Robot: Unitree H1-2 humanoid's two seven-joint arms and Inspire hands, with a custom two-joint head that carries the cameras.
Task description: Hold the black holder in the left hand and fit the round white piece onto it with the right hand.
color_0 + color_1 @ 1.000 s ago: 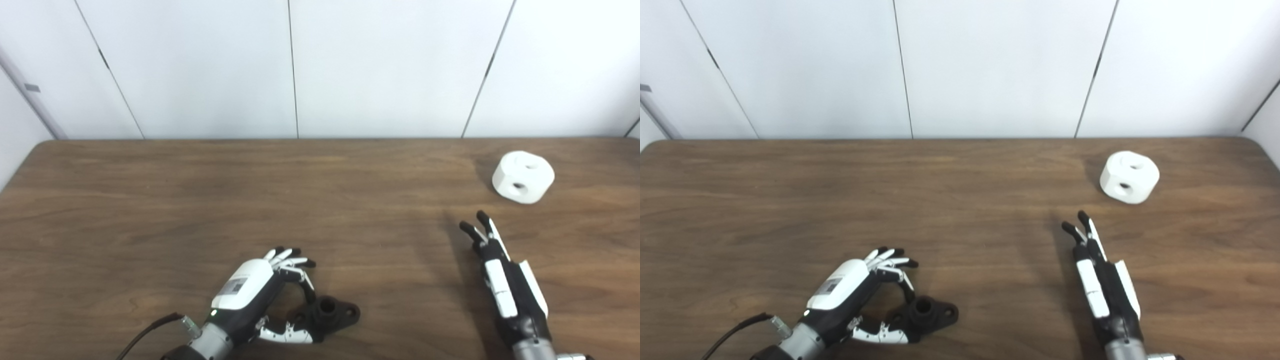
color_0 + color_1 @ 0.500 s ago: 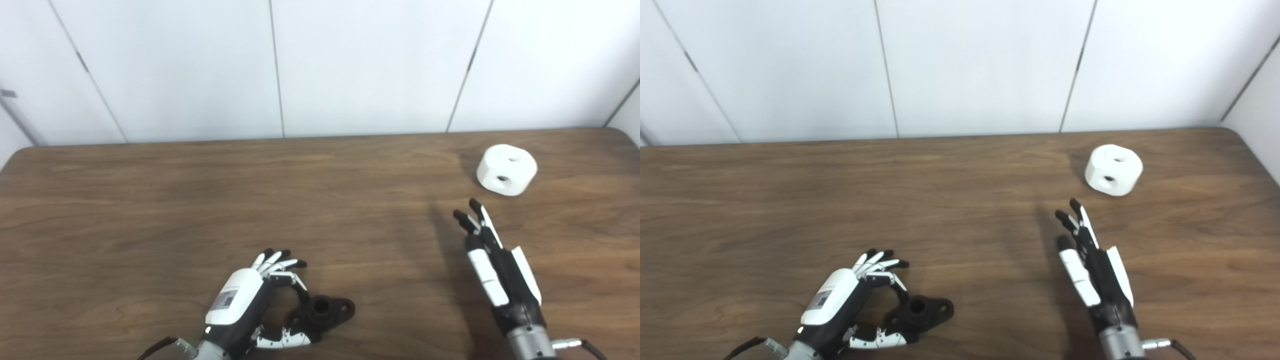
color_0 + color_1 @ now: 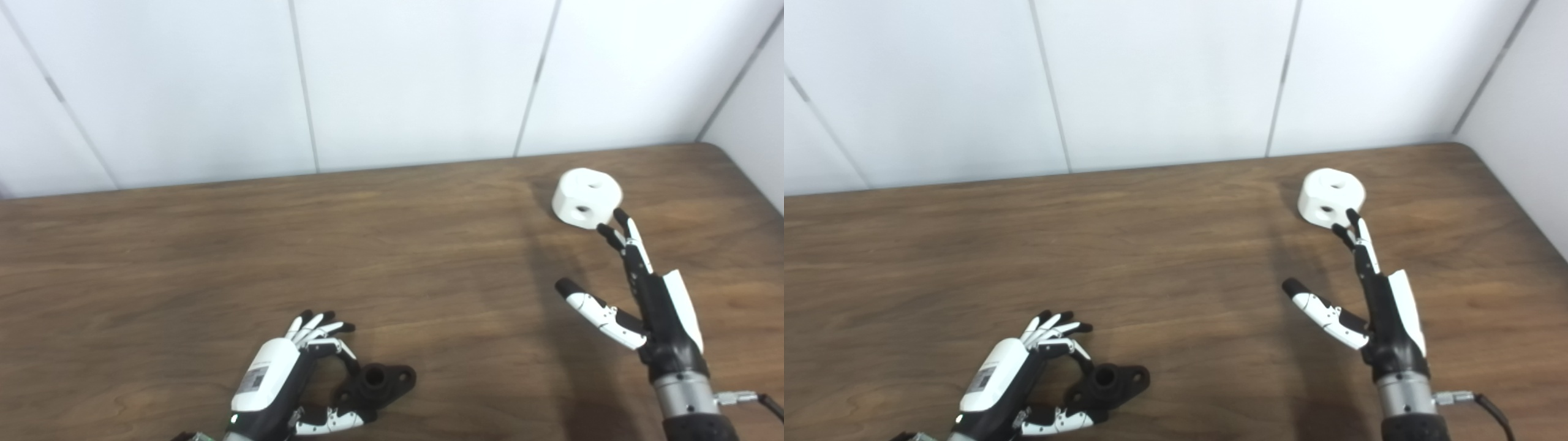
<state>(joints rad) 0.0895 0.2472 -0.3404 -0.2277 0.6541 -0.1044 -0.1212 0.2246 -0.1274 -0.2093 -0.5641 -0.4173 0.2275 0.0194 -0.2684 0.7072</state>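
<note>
Black holder (image 3: 380,384) lies flat on the worktop (image 3: 184,257) at the near edge, left of centre, bore facing up. Left hand (image 3: 278,383) sits just beside it on its left, fingers (image 3: 318,321) curled over and the thumb reaching along the near side, cupping the holder; whether they press on it or only ring it, cannot tell. Holder not lifted.

Round white piece (image 3: 1331,197) stands far right on the worktop, one hole up, one in its side. Right hand (image 3: 1375,306) reaches toward it, palm turned inward, fingers (image 3: 1356,236) straight with tips just at the piece's near side, thumb held wide to the left. Holds nothing. Judgement: that spread leaves room to take the piece across its width.
</note>
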